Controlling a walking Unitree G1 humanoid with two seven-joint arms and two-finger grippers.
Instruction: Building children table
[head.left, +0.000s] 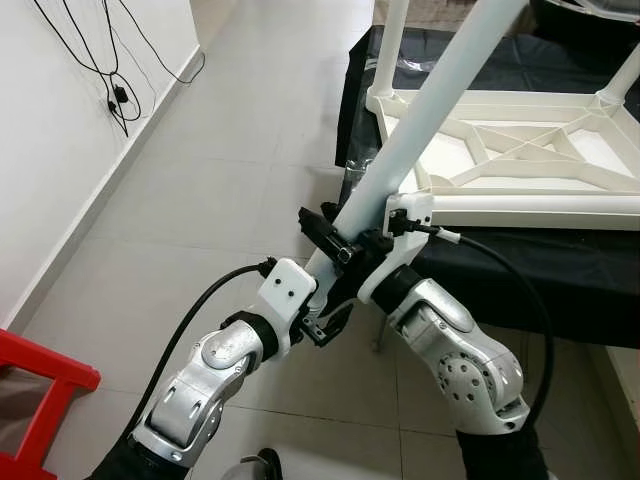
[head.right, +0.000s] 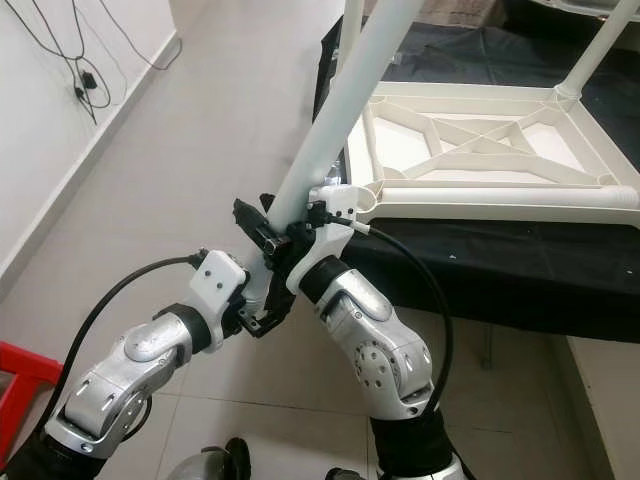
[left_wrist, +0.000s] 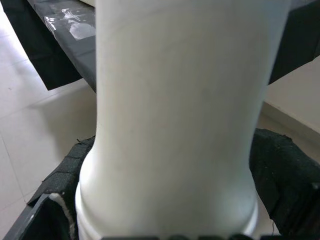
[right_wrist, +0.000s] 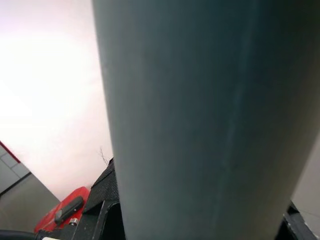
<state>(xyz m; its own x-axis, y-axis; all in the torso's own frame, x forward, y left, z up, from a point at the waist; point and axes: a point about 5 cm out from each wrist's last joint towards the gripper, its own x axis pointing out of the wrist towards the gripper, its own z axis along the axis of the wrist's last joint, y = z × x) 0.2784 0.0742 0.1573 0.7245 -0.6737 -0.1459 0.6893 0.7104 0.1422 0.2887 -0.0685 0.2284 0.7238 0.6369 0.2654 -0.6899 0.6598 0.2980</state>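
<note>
Both grippers hold one long white table leg (head.left: 440, 95) at its lower end, in the middle of the head views. The leg is tilted: from the grippers it rises toward 1 o'clock and leaves the picture at the top edge.

The left gripper (head.left: 335, 262) comes from 7 o'clock, and its black fingers (head.left: 322, 230) are pressed on the two sides of the leg, pinching it. In the left wrist view the leg (left_wrist: 175, 120) stands between the two padded fingers (left_wrist: 285, 180), which touch it on both sides. The right gripper (head.left: 385, 245) comes from 5 o'clock and meets the leg just beside the left gripper, a little higher. Its fingers are also closed around the leg; in the right wrist view the leg (right_wrist: 210, 120) is very near the camera and looks grey in shadow.

The white table frame (head.left: 520, 150) lies upside down on a table covered with black cloth (head.left: 560, 270), at 2 o'clock from the grippers. Its near corner (head.left: 415, 205) is just beside the right gripper. Two other legs (head.left: 392, 45) already stand up from the frame's corners.

On the tiled floor (head.left: 230, 150), a red object (head.left: 45, 395) is at 8 o'clock, and black cables (head.left: 100, 60) hang on the white wall at 10 o'clock.
</note>
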